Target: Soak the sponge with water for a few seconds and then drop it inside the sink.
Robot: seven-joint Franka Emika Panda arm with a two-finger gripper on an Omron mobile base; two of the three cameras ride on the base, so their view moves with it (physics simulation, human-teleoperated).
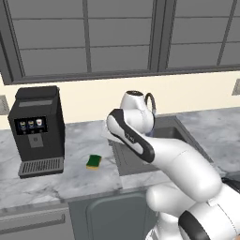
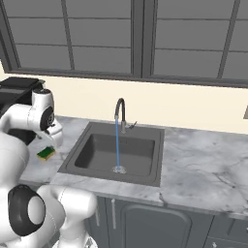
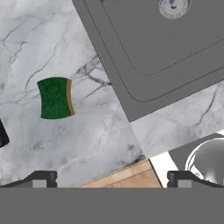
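sponge [image 3: 55, 98]: green top, yellow edge, flat on counter [image 3: 65, 140], at 9 o'clock of sink [image 3: 144, 57] | water [image 2: 116, 145]: thin blue stream | gripper [image 3: 109, 179]: jaws wide, empty

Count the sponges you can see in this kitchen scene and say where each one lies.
1. The sponge lies green side up on the marble counter, between the coffee machine and the sink. None can be seen in the basin, though the arm hides part of the counter.
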